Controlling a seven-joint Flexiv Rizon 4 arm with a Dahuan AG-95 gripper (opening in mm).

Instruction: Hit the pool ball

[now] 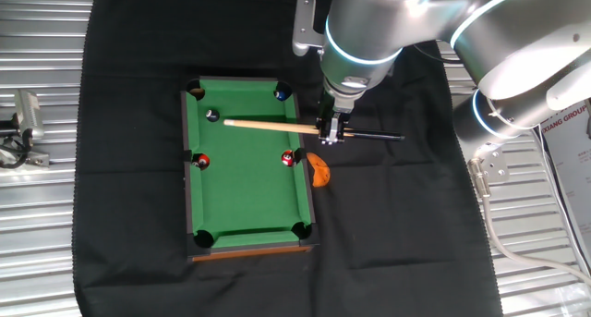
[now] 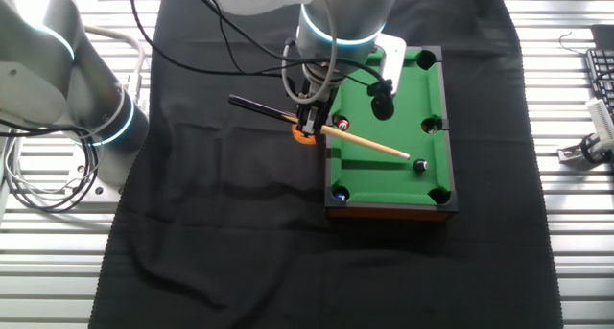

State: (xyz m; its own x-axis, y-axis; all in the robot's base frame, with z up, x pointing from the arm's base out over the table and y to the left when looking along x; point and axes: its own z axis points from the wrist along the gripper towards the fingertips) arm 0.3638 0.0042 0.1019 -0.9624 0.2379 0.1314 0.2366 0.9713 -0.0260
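The tiny black pool ball with a pale spot (image 1: 211, 115) (image 2: 419, 164) lies on the green felt of the miniature pool table (image 1: 242, 188) (image 2: 434, 83), near one long rail and not far from a corner pocket, well apart from the jaws and just beyond the pale tip of the cue. The slim wooden cue stick (image 1: 272, 126) (image 2: 369, 143), light at the front and black at the butt, runs nearly level from outside the table across its rail towards the ball. The two-finger gripper (image 1: 334, 132) (image 2: 309, 118) has its jaws closed around the cue just outside the table edge, beside a small orange rounded object (image 1: 319, 170) (image 2: 305, 134) on the black cloth.

The table is a small rectangle with a dark frame and six pockets. Two glossy red balls (image 1: 287, 158) (image 2: 343, 125) sit by the side pockets, and a dark blue ball (image 1: 281, 94) (image 2: 339, 190) rests at a corner pocket. The wrinkled black cloth (image 1: 397, 215) (image 2: 221, 233) covers a ribbed metal tabletop (image 1: 42, 215) (image 2: 566, 252).

The smooth silver arm (image 1: 369, 26) (image 2: 341, 12), ringed with cyan light, reaches in over the table's edge with its wrist pointing straight down
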